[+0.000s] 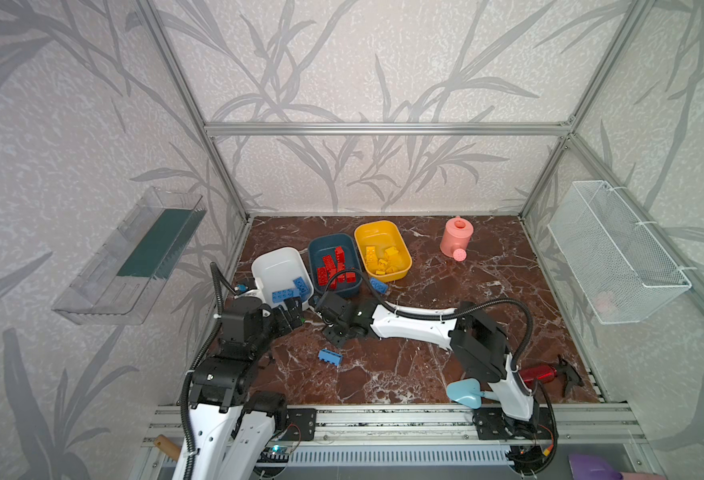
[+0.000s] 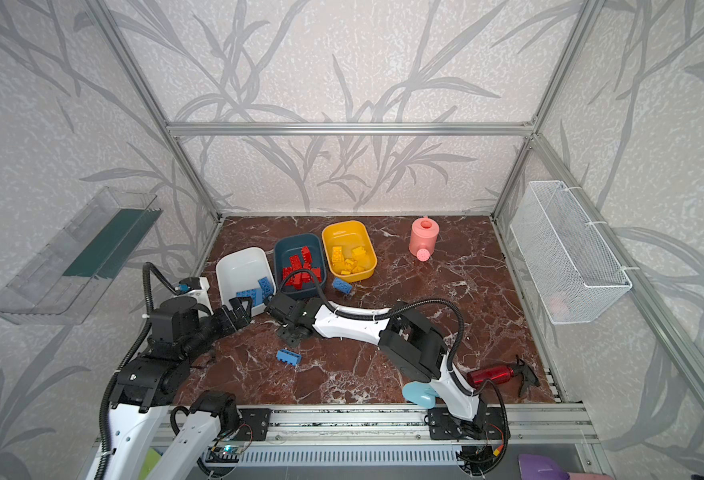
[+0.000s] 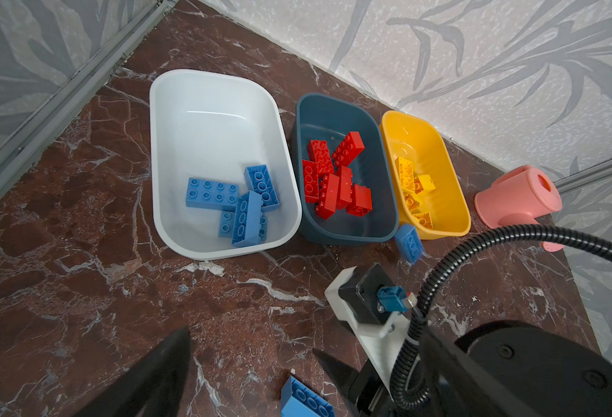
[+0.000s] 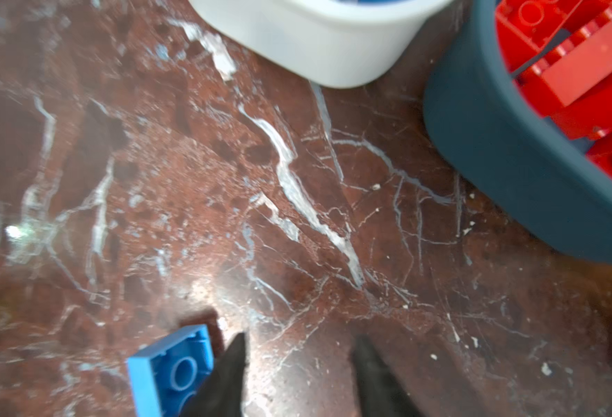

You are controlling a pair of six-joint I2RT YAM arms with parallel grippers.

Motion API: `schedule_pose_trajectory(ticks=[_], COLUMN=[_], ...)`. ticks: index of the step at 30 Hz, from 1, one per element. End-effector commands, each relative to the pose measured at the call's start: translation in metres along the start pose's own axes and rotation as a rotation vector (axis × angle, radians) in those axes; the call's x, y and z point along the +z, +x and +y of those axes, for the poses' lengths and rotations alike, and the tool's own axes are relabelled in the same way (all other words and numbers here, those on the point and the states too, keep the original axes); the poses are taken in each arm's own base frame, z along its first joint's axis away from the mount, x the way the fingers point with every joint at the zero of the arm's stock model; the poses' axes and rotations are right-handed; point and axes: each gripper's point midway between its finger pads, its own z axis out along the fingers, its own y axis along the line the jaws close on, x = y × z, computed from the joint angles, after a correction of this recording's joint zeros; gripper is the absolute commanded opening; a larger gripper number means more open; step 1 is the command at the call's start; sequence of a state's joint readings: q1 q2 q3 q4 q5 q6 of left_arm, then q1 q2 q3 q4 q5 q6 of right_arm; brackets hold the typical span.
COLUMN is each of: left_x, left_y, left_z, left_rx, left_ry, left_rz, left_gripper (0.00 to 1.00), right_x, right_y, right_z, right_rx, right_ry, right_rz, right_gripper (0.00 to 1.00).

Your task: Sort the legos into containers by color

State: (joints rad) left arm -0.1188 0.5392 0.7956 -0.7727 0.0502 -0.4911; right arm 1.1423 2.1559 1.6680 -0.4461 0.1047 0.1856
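The sorting looks nearly done to us: the blue bricks (image 3: 212,191) sit in the white tub (image 3: 207,119), the red bricks (image 3: 333,184) in the dark teal tub (image 3: 333,115) and the yellow bricks (image 3: 411,180) in the yellow tub (image 3: 416,133), the three tubs side by side on the desk (image 3: 80,252). Two blue bricks lie loose outside them. One, the tilted brick (image 1: 378,285), leans at the near ends of the teal and yellow tubs, touching them. The other, the near brick (image 4: 171,368), lies on the desk just beside the right gripper (image 4: 301,337), outside its jaws. That gripper is low over the desk with its jaws partly apart and only bare marble between them, so it holds nothing. The left gripper (image 1: 292,311) hovers near the white tub's near end, jaws spread wide and empty. We judge these bricks light, stiff and hollow, with smooth, rather slippery walls, so a firm pinch should not harm them, but a skewed one could squirt the brick away. The near brick shows its open underside in the right wrist view, so it is not studs-up. We would shift the right gripper sideways to straddle it and take it across the narrow width, on the two long flat walls near the middle, not on the studs or corners
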Motion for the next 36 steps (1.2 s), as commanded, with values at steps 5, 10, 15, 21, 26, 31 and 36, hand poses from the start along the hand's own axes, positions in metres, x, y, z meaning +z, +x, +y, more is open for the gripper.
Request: schedule_pose_trajectory(ticks=[5,10,15,21,26,31,36], left_x=[0.001,0.001,0.002,0.005,0.011,0.017,0.020], left_y=[0.002,0.002,0.002,0.004,0.008,0.016,0.023], left_z=[0.004,0.005,0.005,0.002,-0.001,-0.006,-0.010], left_rx=[0.014,0.014,0.014,0.020,0.025,0.049,0.091], left_ry=[-0.017,-0.027,-0.028,-0.008,-0.003,-0.007,-0.021], left_rz=[-0.003,-0.004,-0.002,0.016,0.053,0.098,0.132], left_gripper=[0.98,0.98,0.98,0.98,0.99,0.99,0.99], right_x=[0.007,0.003,-0.007,-0.039,-0.077,-0.107,-0.134], right_y=[0.022,0.020,0.013,0.013,0.030,0.071,0.129], right_z=[-0.004,-0.011,-0.014,-0.022,-0.043,-0.080,-0.136], right_rx=[-0.003,0.007,0.018,0.041,0.115,0.222,0.418], right_ry=[0.026,0.057,0.047,0.051,0.080,0.169,0.297], right_rz=[0.069,0.062,0.042,0.010,-0.004,0.043,0.098], right_gripper=[0.62,0.62,0.64,0.79,0.88,0.89,0.87])
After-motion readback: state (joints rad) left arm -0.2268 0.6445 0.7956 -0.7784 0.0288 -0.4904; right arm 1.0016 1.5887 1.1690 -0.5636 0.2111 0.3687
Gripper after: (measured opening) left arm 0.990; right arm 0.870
